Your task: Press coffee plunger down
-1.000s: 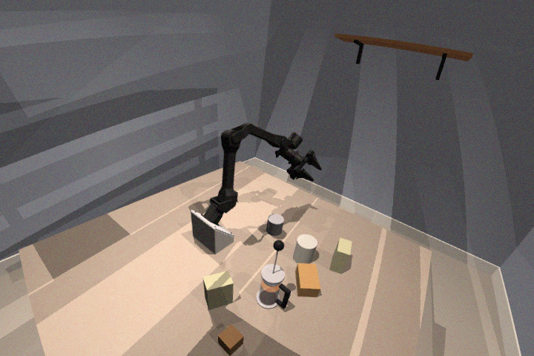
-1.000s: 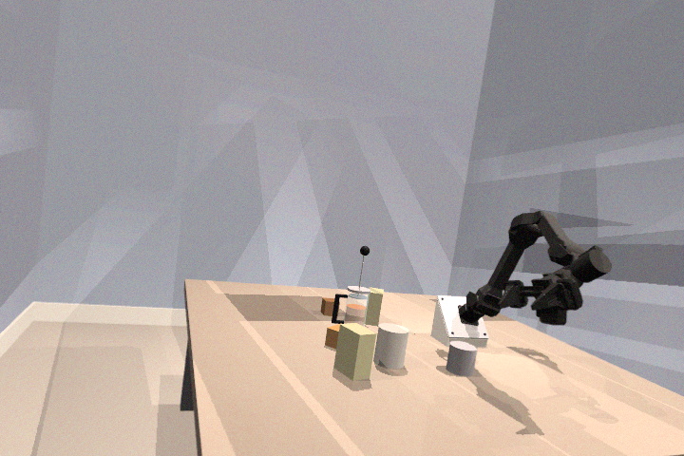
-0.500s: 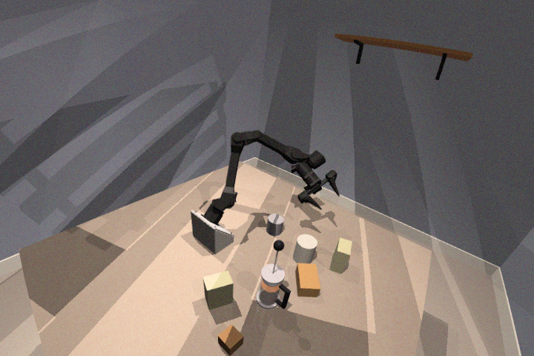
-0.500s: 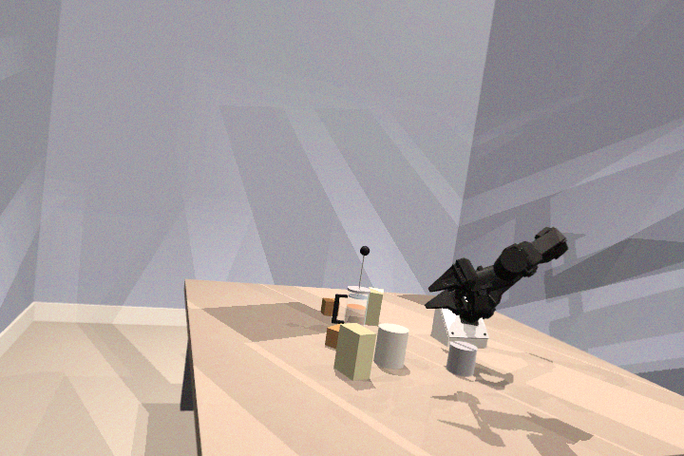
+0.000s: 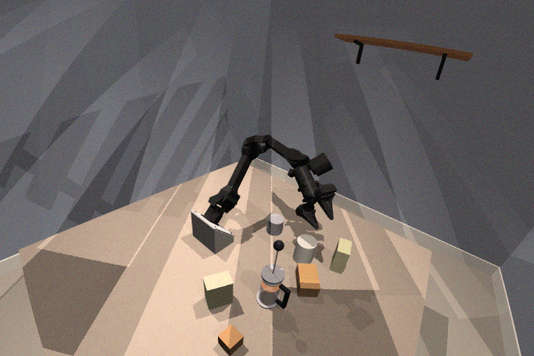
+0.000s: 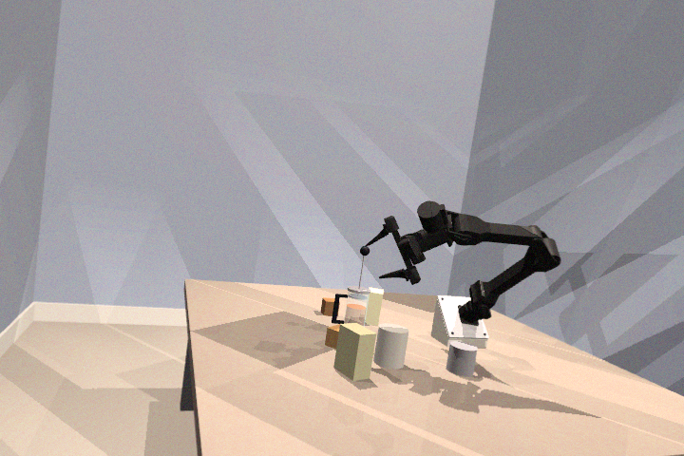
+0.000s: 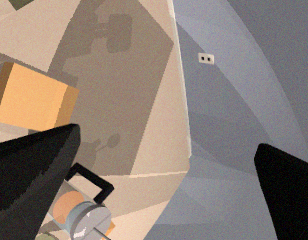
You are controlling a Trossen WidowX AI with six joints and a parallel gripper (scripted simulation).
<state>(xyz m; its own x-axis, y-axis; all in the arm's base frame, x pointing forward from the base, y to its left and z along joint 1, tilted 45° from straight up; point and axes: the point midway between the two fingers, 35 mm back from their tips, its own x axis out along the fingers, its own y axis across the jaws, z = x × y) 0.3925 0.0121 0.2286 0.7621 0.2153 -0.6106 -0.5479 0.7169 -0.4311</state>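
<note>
The coffee press stands upright on the table, with its black handle at its side. The plunger is up: its thin rod rises well above the lid to a black knob. The knob is out of frame in the wrist view. My gripper is wide open and empty, tilted. In the top view it is above and behind the press, off to the knob's right. In the exterior view the upper fingertip appears close to the knob; depth is unclear there.
An orange block and a white cylinder stand near the press. Pale yellow blocks, a small orange block and a grey cylinder are around. A shelf hangs on the wall.
</note>
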